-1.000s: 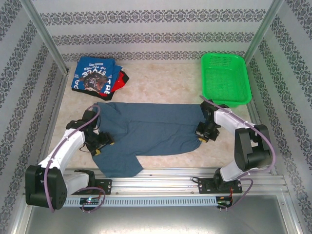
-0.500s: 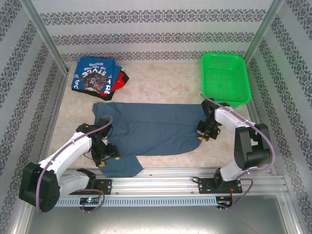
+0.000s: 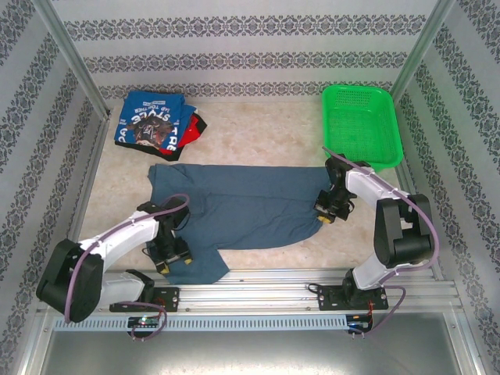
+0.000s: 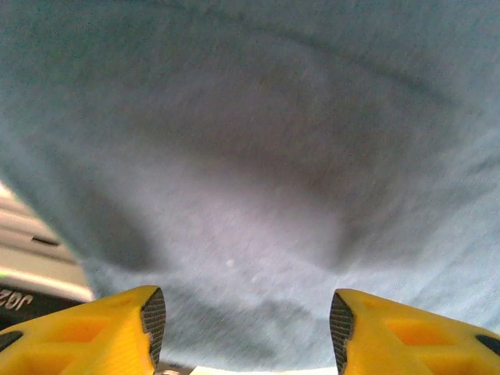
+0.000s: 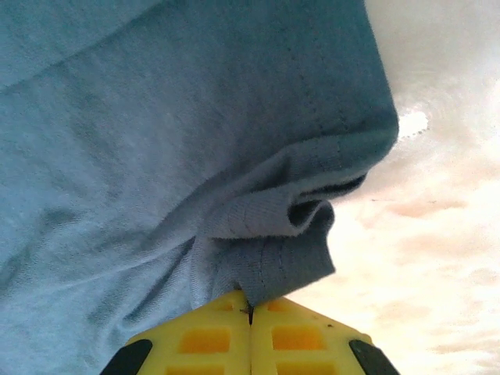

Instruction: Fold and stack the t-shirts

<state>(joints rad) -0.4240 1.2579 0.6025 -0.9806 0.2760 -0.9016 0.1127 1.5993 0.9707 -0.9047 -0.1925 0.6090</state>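
Note:
A plain slate-blue t-shirt [image 3: 242, 207] lies spread across the middle of the table, one flap reaching toward the near rail. My left gripper [image 3: 173, 258] hovers over that near-left flap with its jaws open. In the left wrist view its yellow fingers [image 4: 152, 320] stand wide apart over the blue cloth [image 4: 250, 156], close to the hem. My right gripper [image 3: 326, 212] is at the shirt's right edge, shut on a bunched fold of the fabric [image 5: 273, 258]. A pile of folded t-shirts [image 3: 152, 119], bright blue on top with red and black beneath, sits at the back left.
A green mesh basket [image 3: 361, 125] stands at the back right. Metal rails [image 3: 312, 281] run along the near edge just below the shirt's flap. Patterned walls close in the table on three sides.
My left gripper has travelled toward the near edge, along the shirt's left flap, and its jaws have narrowed somewhat. The right gripper stays shut on the shirt's right edge.

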